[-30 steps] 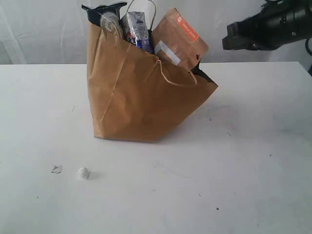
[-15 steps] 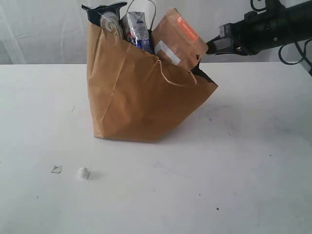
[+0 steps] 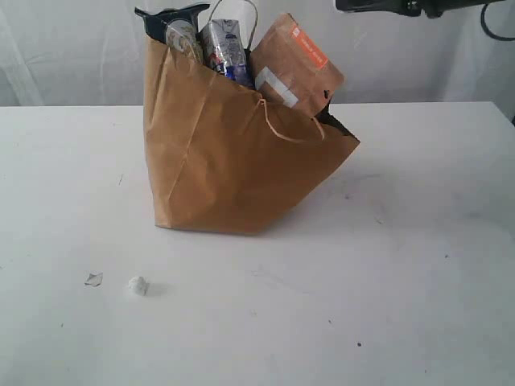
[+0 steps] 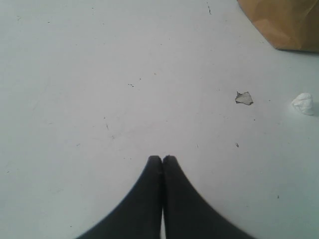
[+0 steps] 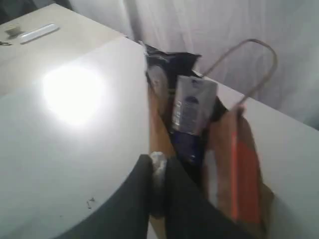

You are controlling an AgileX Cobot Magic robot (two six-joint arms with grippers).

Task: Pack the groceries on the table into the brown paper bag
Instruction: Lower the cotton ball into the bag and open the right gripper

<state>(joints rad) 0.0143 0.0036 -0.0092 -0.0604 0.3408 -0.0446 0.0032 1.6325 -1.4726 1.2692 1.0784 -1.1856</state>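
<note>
Softly creased kraft bag (image 3: 225,169) (wedge-shaped) sits on white table (image 3: 418,281)

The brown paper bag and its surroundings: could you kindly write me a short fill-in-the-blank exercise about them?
The brown paper bag stands on a table whose colour is ____.
The brown pouch poking out of it has an ____ label.
The left gripper is ____, holding nothing.
Missing words: white; orange; shut.

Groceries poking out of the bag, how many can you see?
3: a dark packet at the left corner, a silver-and-blue packet in the middle, a brown pouch with an orange label on the right. More may be hidden inside the paper bag.
</note>
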